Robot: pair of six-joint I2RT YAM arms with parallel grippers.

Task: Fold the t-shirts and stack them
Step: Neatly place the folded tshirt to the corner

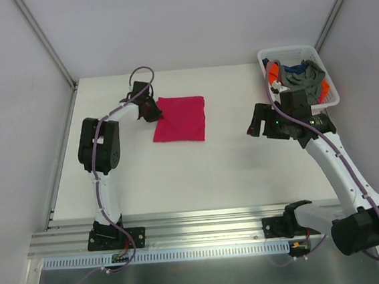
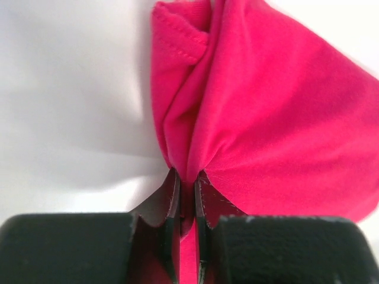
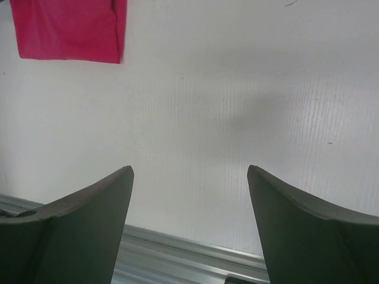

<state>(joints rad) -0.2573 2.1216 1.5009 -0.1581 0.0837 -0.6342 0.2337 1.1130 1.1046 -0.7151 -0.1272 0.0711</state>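
Note:
The pink t-shirt [image 1: 180, 118] lies folded into a rectangle on the white table, left of centre. My left gripper [image 1: 152, 112] is at its left edge and is shut on a pinch of the pink cloth [image 2: 249, 112], which bunches up between the fingers [image 2: 170, 198]. My right gripper [image 1: 255, 125] is open and empty above bare table, well right of the shirt; the shirt's corner shows at the top left of the right wrist view [image 3: 68, 29]. The grey [image 1: 301, 72], orange [image 1: 274, 72] and dark blue [image 1: 318, 88] shirts lie crumpled in the basket.
The white plastic basket [image 1: 281, 52] stands at the back right corner, just behind my right arm. A metal rail [image 1: 204, 221] runs along the table's near edge. White walls close in the left, back and right sides.

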